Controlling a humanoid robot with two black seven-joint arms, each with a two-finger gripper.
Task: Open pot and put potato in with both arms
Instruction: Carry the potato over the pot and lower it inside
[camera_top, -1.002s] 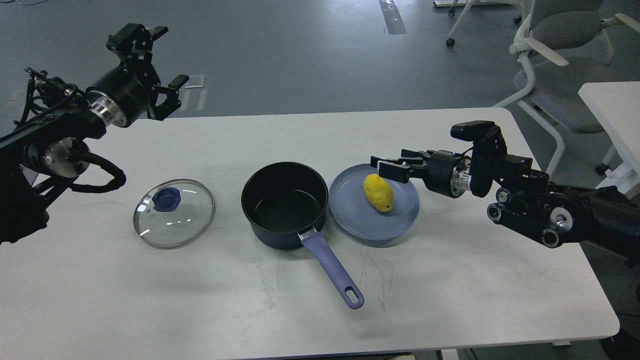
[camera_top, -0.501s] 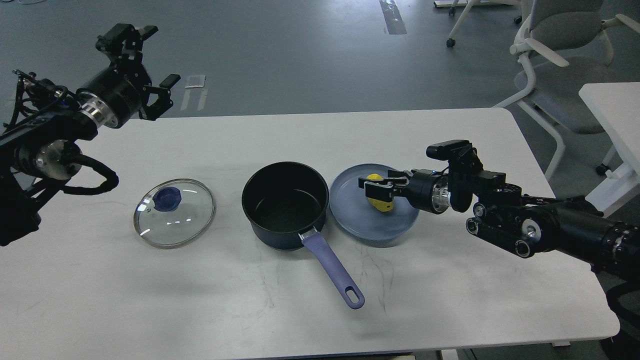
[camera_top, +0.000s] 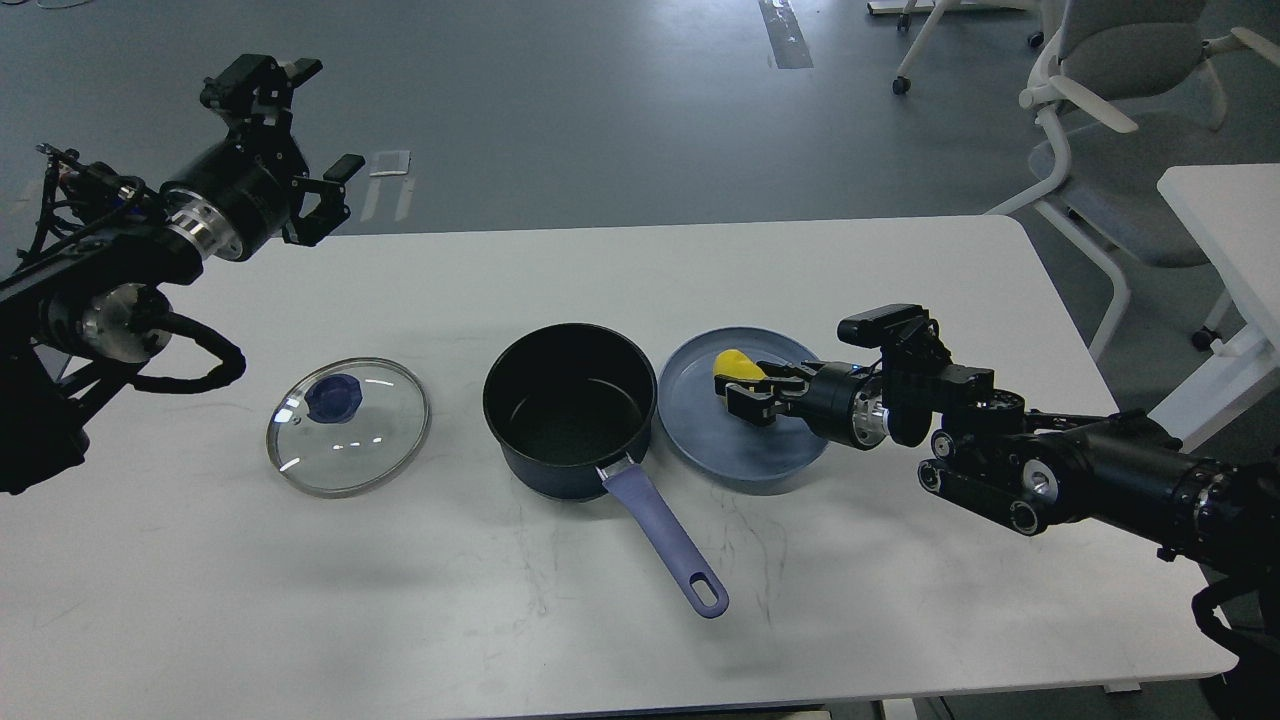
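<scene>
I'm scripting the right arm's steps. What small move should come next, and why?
Probably close the right pincer on the potato: its fingers straddle the potato on the plate, and the pot already stands open.

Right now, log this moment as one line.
lid off: glass lid on table | dark blue pot open | right claw around yellow potato on blue plate | left claw raised, open

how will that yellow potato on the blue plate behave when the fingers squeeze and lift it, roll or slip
The potato is rounded and lumpy, so it may roll or twist between the narrow fingers of the right gripper. Its smooth, uniform yellow surface suggests a light plastic toy, probably stiff rather than squashy. The shallow plate has a low rim that should check any roll.
</scene>
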